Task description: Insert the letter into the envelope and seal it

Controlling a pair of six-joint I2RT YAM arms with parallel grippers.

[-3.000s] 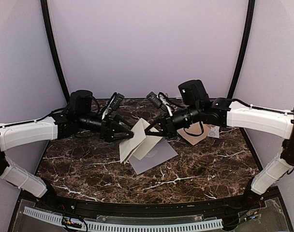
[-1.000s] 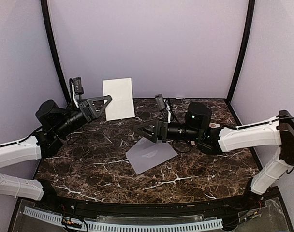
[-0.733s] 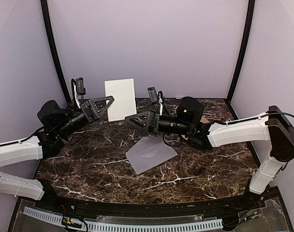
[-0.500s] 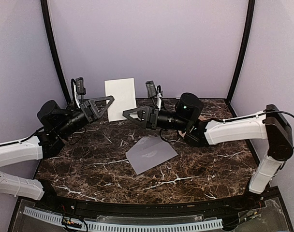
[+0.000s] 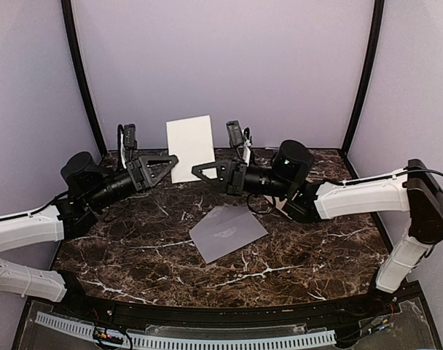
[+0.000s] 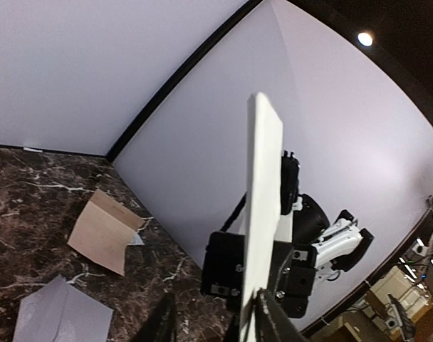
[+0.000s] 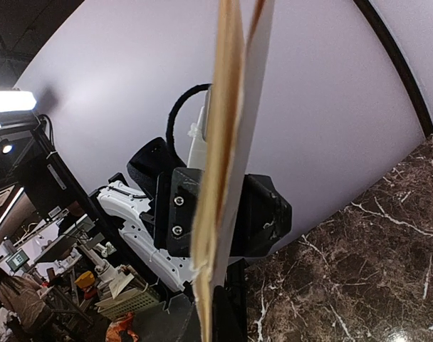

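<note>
Dark, white-veined marble table. Left arm and right arm held raised, reaching inward. Smooth lavender-grey envelope flat at centre, long axis near-left to far-right. White letter upright at far centre, long axis vertical, pinched by right gripper. Right gripper at its lower right corner.
</note>
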